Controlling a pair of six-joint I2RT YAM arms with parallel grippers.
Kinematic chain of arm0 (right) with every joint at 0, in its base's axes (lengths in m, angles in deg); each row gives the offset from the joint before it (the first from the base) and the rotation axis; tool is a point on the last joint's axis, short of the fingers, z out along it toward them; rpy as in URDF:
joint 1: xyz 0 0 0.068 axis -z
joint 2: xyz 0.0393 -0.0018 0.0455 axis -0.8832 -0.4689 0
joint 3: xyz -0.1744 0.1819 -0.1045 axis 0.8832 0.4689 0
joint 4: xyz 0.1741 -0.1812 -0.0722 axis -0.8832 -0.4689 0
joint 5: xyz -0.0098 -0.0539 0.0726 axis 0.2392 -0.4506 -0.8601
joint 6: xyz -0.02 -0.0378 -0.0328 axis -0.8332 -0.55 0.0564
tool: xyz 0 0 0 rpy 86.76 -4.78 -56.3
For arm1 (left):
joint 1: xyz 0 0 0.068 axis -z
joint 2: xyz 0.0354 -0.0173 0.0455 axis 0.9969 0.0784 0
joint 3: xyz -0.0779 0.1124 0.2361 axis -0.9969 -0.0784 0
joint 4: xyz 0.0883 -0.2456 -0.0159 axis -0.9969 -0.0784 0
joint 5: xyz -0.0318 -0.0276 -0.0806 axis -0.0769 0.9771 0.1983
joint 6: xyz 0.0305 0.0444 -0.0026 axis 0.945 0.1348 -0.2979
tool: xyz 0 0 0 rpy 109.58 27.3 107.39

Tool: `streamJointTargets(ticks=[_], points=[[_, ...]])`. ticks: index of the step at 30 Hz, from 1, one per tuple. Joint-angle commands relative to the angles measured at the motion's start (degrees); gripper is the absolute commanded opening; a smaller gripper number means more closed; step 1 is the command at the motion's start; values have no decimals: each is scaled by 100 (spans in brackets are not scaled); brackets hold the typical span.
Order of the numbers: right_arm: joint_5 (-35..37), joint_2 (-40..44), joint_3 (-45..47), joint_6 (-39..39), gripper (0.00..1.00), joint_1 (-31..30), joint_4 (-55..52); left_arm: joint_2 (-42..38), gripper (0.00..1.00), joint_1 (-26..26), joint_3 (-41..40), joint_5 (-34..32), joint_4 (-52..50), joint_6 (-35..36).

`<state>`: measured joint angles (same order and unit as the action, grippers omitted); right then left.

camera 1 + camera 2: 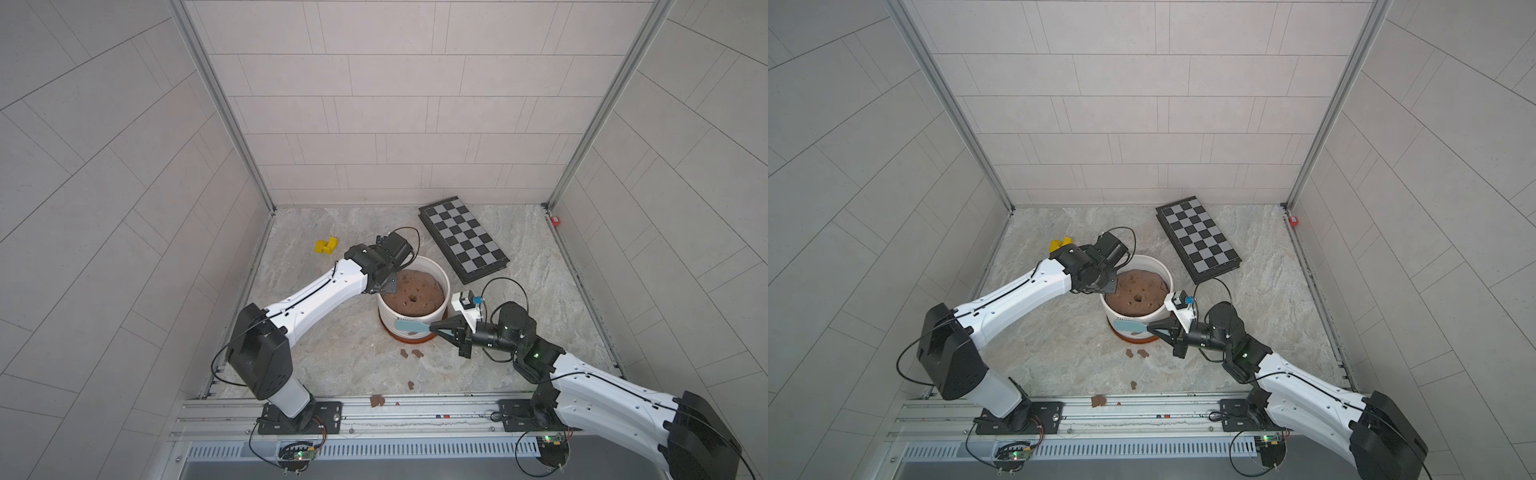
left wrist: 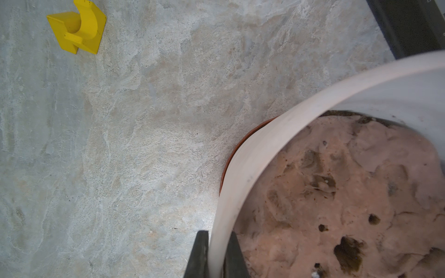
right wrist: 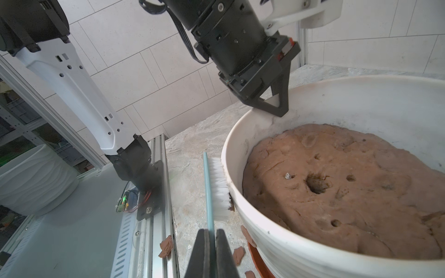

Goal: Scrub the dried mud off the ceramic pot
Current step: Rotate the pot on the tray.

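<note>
Right wrist view: right gripper (image 3: 211,231) clenched on brush (image 3: 218,190) handle; bristles against ceramic pot (image 3: 277,240) outer wall, touching a dried mud (image 3: 232,205) patch.
Left wrist view: left gripper (image 2: 216,234) clamps pot rim, one finger each side.
Both top views: pot mid-table on saucer (image 1: 405,340); chessboard (image 1: 463,241) behind.
Hidden: mud patch partly behind bristles.

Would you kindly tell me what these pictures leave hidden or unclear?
- Mud under the brush: right wrist view, bristles cover the pot wall.
- Saucer: every view, pot hides most.
- Yellow block: a top view, left arm partly covers it.
- Left gripper: left wrist view, edge cuts off all but fingertips.
</note>
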<state>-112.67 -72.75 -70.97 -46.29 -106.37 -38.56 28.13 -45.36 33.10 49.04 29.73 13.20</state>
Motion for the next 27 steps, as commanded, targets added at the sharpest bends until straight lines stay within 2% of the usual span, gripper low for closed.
streamJointTargets(ticks=[1,9,13,19,23,27], points=[[870,-73,-103,18,0,-211,278,170,0,77,43,432,38,156],[1822,-570,-172,6,0,-792,76,153,0,86,8,468,56,140],[1978,-890,-98,77,0,-1033,40,151,0,86,-5,492,73,140],[1513,-904,246,238,0,-1184,277,156,0,79,-40,454,87,173],[1121,-551,420,264,0,-1207,464,174,0,80,-14,464,87,177],[865,-54,338,69,0,-1209,84,176,0,78,-25,416,91,193]])
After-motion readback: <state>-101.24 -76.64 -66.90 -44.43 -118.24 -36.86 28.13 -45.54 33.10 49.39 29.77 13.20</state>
